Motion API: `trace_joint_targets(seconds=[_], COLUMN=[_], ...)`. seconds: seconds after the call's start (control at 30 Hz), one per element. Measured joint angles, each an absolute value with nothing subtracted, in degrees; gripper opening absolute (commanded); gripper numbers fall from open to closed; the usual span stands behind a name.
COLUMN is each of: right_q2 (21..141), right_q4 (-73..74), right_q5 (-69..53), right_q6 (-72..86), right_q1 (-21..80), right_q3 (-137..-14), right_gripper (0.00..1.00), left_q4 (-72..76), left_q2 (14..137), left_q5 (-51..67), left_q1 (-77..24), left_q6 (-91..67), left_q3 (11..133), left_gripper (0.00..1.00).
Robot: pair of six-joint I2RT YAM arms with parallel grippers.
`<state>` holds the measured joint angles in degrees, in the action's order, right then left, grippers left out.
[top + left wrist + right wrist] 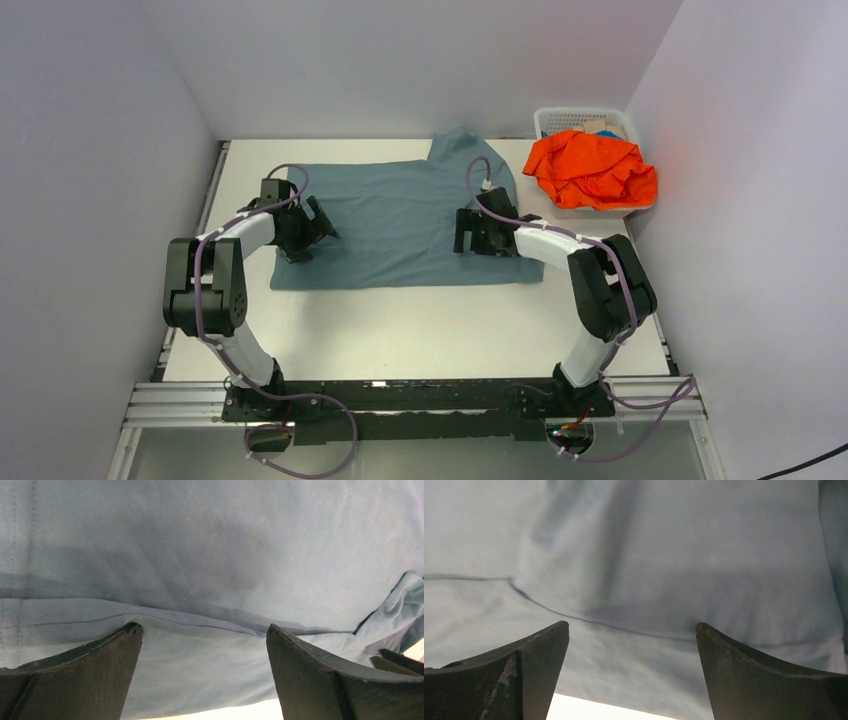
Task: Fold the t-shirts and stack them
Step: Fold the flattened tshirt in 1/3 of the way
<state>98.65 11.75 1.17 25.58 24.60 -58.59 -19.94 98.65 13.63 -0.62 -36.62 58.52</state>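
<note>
The blue-grey t-shirt [400, 220] lies spread flat on the table [400, 330], just left of the white basket [560, 120], in which the orange t-shirt [590, 170] sits crumpled. The left gripper [204, 645], at the shirt's end far from the basket, and the right gripper [631, 645], at the end nearest it, each have their jaws wide apart over a fold line in the cloth. Both arms bend inward, wrists low.

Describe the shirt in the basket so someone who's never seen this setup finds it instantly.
Start at the white table and go to its far right corner, where a white mesh basket sits. Heaped in it and spilling over the rim is the orange t-shirt: bright and crumpled, unlike the blue-grey t-shirt spread flat mid-table.
</note>
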Motion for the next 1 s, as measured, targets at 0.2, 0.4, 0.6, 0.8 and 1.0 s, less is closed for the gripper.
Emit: trace_joint_targets(seconds=[0.2, 0.4, 0.6, 0.8, 1.0], right_q2=[94.19, 81.21, 69.63, 63.20, 62.33], right_q4=[11.51, 16.64, 27.68, 33.98, 35.94], right_q5=[2.59, 2.09, 1.83, 1.52, 5.76], right_q6=[28.03, 31.51, 36.91, 39.83, 39.18], right_q1=[23.99, 25.26, 27.92, 28.05, 28.08], right_q3=[-51.00, -39.83, -33.56, -31.44, -39.05], right_gripper=[1.00, 1.00, 1.00, 1.00, 1.00], left_q4=[-16.21, -14.68, -20.51, -28.56, -33.34], left_q2=[94.45, 83.61, 70.00, 60.29, 59.96], left_q5=[13.41, 13.41, 11.07, 8.71, 7.77], left_q1=[-0.82, -2.98, -4.97, -4.95, -4.95], left_q6=[-36.07, -36.84, -39.16, -40.97, -40.71], left_q3=[52.62, 41.25, 31.90, 27.92, 31.97], left_gripper=[0.99, 1.00, 0.99, 1.00, 0.99])
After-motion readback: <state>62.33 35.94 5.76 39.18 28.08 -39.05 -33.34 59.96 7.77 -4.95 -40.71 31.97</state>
